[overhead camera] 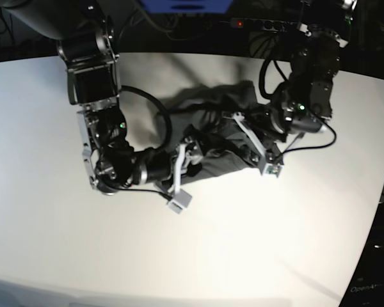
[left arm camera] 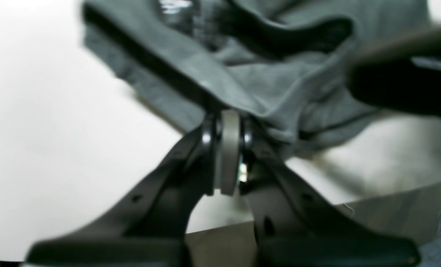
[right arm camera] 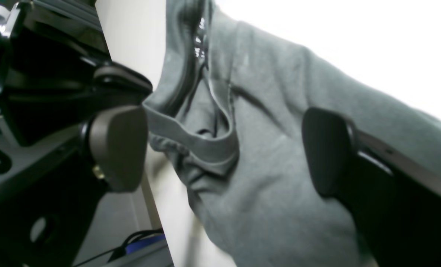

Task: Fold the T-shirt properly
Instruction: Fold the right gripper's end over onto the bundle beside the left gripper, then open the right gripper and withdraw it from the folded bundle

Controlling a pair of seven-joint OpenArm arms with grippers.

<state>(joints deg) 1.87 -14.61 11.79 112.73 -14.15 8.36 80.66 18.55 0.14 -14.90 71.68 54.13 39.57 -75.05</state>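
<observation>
T-shirt (overhead camera: 221,131) lies bunched and wrinkled on the white table (overhead camera: 243,243), mid-far area, between both arms. Left tool (left arm camera: 229,124) has its jaws pressed together, pinching a fold of the shirt's edge, cloth rising from the grip. Right tool (right arm camera: 224,148) has its jaws spread wide, one pad (right arm camera: 118,146) each side of the neckband, holding nothing. Light label at the collar is blurred. Both tools sit well apart at the shirt's opposite ends.

One T-shirt (overhead camera: 227,134), two robot hands: left hand (left arm camera: 228,122), right hand (right arm camera: 224,148), one white table (overhead camera: 230,243).
</observation>
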